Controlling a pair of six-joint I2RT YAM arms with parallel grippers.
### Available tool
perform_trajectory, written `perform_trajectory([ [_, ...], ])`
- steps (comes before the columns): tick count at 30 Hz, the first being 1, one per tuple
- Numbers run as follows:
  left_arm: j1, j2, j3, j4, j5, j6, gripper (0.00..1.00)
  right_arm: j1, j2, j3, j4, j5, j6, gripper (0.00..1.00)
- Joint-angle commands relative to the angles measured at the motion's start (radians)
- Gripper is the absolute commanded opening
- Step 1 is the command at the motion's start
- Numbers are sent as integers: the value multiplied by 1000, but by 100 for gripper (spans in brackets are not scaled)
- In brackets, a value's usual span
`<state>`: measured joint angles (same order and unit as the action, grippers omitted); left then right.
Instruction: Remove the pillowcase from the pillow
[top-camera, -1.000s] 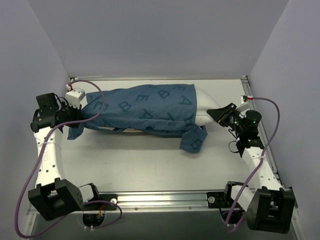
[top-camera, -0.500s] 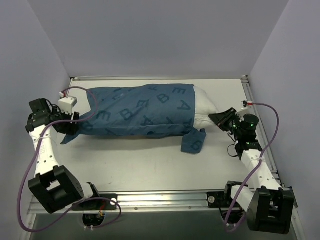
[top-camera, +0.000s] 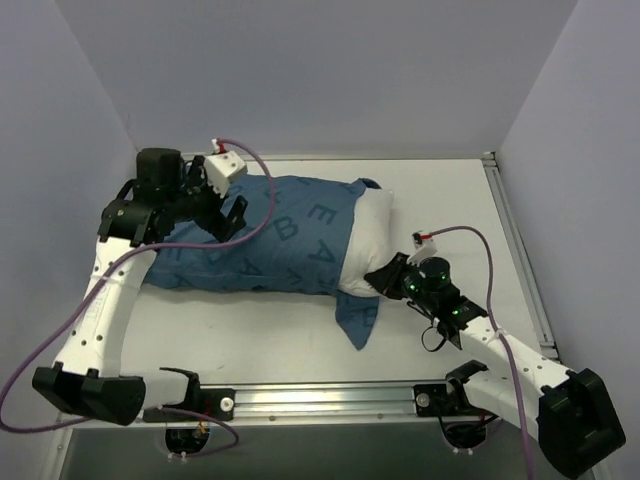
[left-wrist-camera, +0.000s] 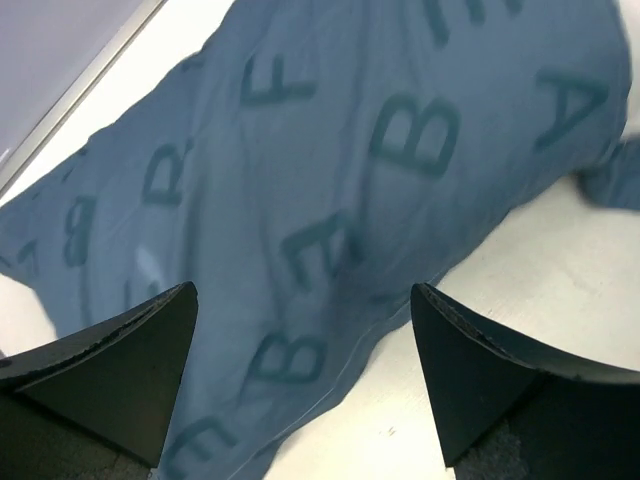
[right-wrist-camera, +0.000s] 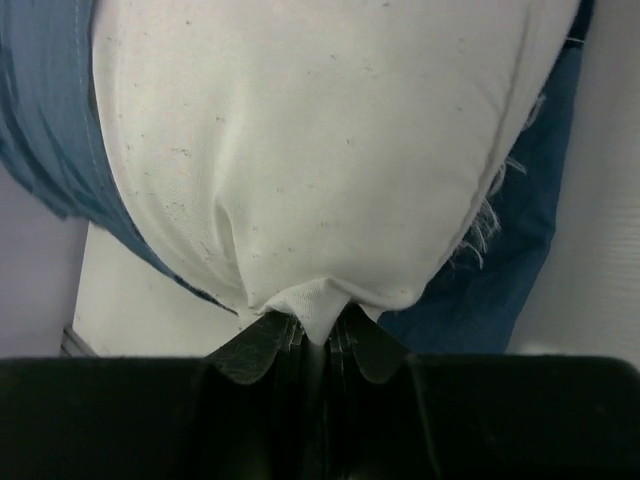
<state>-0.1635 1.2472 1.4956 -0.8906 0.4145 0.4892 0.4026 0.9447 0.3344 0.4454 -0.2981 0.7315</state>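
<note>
The dark blue lettered pillowcase (top-camera: 270, 240) lies across the table, still covering most of the pillow (top-camera: 368, 238), whose white right end sticks out of the case's mouth. My right gripper (top-camera: 383, 277) is shut on a corner of that white end; the right wrist view shows the pillow (right-wrist-camera: 320, 150) pinched at the right gripper (right-wrist-camera: 322, 335), with blue pillowcase (right-wrist-camera: 505, 265) behind. My left gripper (top-camera: 228, 218) hovers open over the case's left half. In the left wrist view the left gripper (left-wrist-camera: 305, 395) has wide-apart fingers (left-wrist-camera: 120, 370) holding nothing above the pillowcase (left-wrist-camera: 330, 190).
A loose flap of the case (top-camera: 355, 318) trails onto the table (top-camera: 450, 200) just left of my right gripper. Purple-grey walls close in the left, back and right. A metal rail (top-camera: 320, 398) runs along the near edge between the arm bases.
My left gripper let go of the case's left end, opened wide and swung up over its left half. My right gripper, still shut, moved left and nearer, dragging the pillow's end with it.
</note>
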Motion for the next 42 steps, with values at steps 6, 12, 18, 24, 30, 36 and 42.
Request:
perform_trajectory([
  [6,-370,340,264,-74,-290,-132,96,309,94,-31,25,115,11,0],
  [12,-608,504,367,-48,-376,-147,96,332,149,-69,122,152,77,0],
  [18,-676,609,437,-30,-353,-199,99,337,157,-75,102,154,75,0],
  [24,-688,675,474,-39,-387,-198,58,340,122,-95,82,169,88,0],
  [30,-670,650,434,-25,-454,-159,18,332,83,-115,59,182,85,0],
  [36,-630,626,402,-19,-529,-138,2,312,60,-118,39,165,72,0],
  [42,-428,557,313,-2,-571,-123,2,222,19,-143,27,96,51,0],
])
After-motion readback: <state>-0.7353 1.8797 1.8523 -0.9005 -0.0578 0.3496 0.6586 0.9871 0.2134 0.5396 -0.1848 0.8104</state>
